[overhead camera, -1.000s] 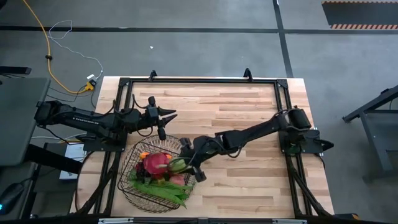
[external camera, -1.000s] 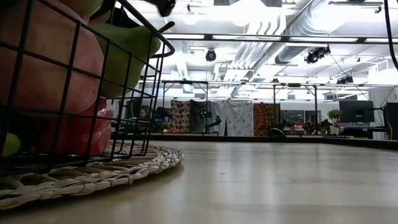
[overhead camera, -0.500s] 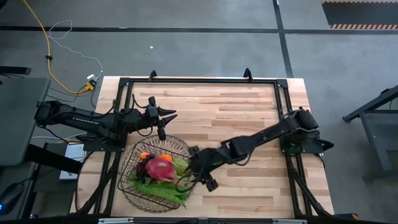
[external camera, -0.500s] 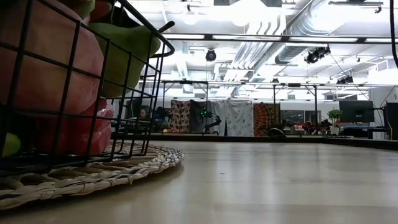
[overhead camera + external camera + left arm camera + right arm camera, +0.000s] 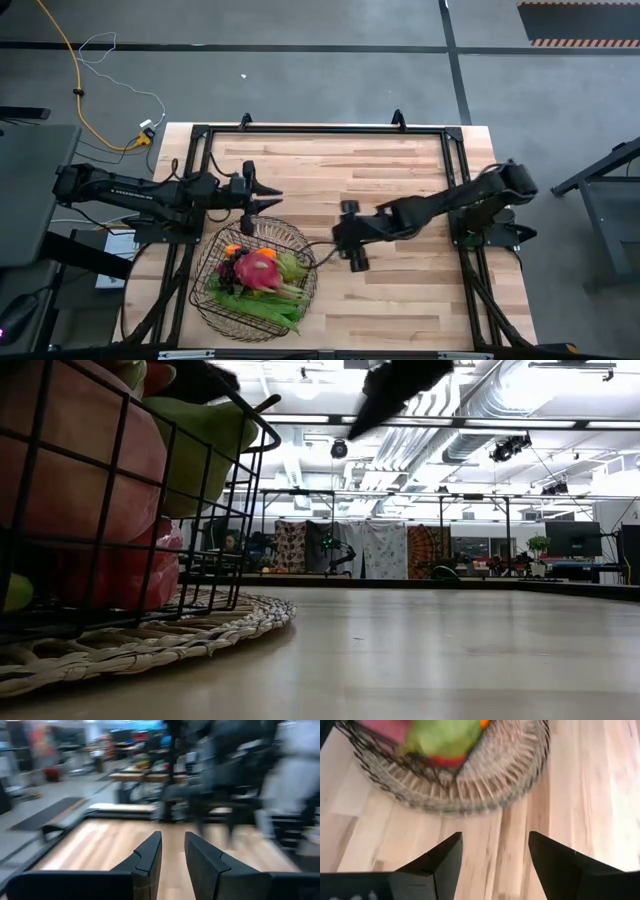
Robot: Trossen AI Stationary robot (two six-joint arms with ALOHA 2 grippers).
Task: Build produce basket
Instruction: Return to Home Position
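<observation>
The dark wire basket (image 5: pixel 214 297) stands on a round woven mat (image 5: pixel 490 785) at the table's near left. In it lie a pink dragon fruit (image 5: pixel 259 268), a green pear (image 5: pixel 291 264), green beans (image 5: pixel 255 306) and an orange (image 5: pixel 232 250). My right gripper (image 5: pixel 350 236) hangs open above bare wood to the right of the basket and holds nothing; its wrist view looks back at the basket (image 5: pixel 380 767) and the pear (image 5: pixel 445 737). My left gripper (image 5: pixel 268 197) hovers just beyond the basket's far rim, its fingers (image 5: pixel 150 852) a narrow gap apart and holding nothing.
Bare wooden table top (image 5: pixel 400 170) stretches to the right of and beyond the basket. A black frame (image 5: pixel 320 130) runs along the table's edges. The low view shows the basket wall (image 5: pixel 120 420) close up at the left and a workshop room behind the table.
My right gripper has drawn away from the basket's right rim, sinking and moving toward the table's right and far side, open all the while. The green pear that it was over now lies in the basket beside the dragon fruit. My left gripper has shifted slightly toward the table's near side.
</observation>
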